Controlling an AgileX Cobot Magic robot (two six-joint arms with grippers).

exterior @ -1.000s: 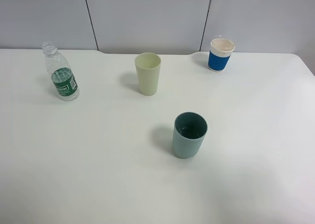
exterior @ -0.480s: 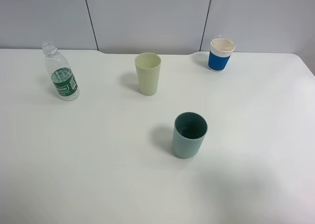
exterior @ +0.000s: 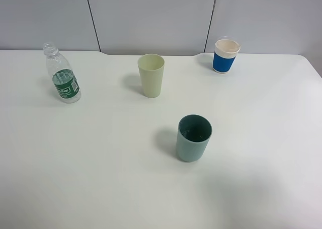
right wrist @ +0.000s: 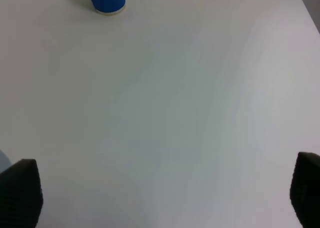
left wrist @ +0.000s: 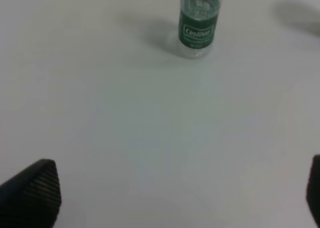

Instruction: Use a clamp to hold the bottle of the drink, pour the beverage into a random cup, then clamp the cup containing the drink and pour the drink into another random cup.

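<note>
Standing upright: 1 bottle [exterior: 62, 75], 3 cups, 2 claws wide apart

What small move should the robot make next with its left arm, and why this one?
Probably move the left gripper forward toward the bottle, keeping the jaws open. The bottle stands upright and untouched at the far left of the table, capless, and in the left wrist view it lies ahead of the wide-spread jaws. All three cups stand apart from it, so the approach looks free.
</note>
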